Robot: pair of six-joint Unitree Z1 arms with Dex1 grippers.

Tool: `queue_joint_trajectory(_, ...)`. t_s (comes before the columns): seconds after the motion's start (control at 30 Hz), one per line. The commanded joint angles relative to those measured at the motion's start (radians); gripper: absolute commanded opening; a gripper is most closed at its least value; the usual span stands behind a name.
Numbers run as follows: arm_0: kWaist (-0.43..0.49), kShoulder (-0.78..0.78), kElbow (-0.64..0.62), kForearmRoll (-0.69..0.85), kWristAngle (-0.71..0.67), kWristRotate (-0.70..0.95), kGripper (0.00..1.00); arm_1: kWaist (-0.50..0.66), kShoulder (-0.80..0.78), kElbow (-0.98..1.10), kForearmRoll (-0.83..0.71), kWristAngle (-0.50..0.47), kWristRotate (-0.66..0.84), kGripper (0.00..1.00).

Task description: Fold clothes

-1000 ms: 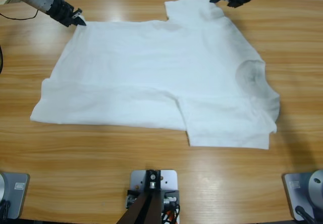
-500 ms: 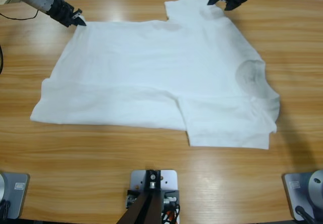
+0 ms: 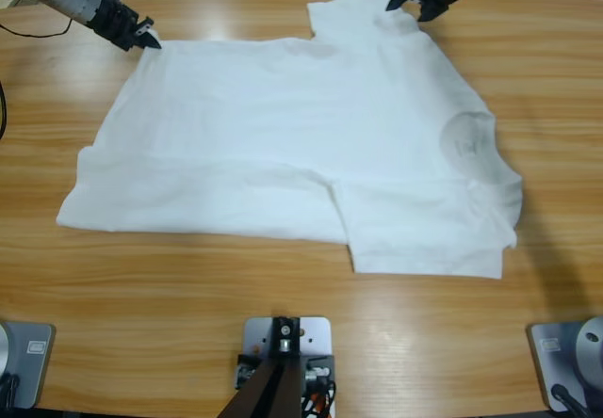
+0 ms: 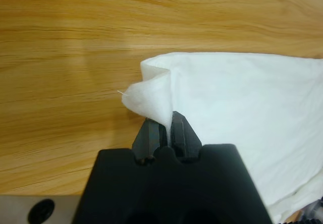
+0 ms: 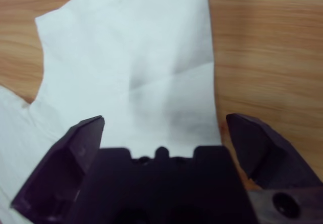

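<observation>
- The white T-shirt lies spread across the middle of the wooden table, mostly flat, with its bottom hem towards the left of the high view and its neck towards the right.
- 1 sleeve points to the table's far edge; the other sleeve points to the near edge.
- The ribbed collar shows as a faint oval near the shirt's right end.
- Left gripper sits at the shirt's far left corner, coming in from the upper left of the high view.
- In the left wrist view, that gripper has its 2 black jaws pinched together on the corner of cloth, which stands up in a small folded peak above them.
- Right gripper is at the far sleeve, coming in from the upper right.
- In the right wrist view, the right gripper has its jaws spread wide, 1 over the white sleeve and 1 over bare wood just past the sleeve's edge.
- No cloth is pinched between those jaws; I cannot tell whether they touch the shirt.
</observation>
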Motion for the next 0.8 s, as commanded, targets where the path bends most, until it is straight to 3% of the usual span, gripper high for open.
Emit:
queue_joint_trajectory(0.03,0.007,0.071,-0.002,0.014,-0.015,0.010,0.000,-0.013,0.146,-0.164,0.179,-0.029,0.005,0.982)
queue_joint_trajectory(0.5,0.007,0.073,-0.004,0.014,-0.015,0.010,0.000,-0.001,0.249,-0.440,0.416,-0.023,-0.057,0.977)
queue_joint_trajectory(0.6,0.007,0.073,-0.004,0.014,-0.015,0.010,0.000,0.009,0.240,-0.438,0.417,-0.024,-0.060,0.853)
queue_joint_trajectory(0.8,0.007,0.073,-0.004,0.014,-0.015,0.010,0.000,0.025,0.237,-0.434,0.417,-0.023,-0.077,0.858)
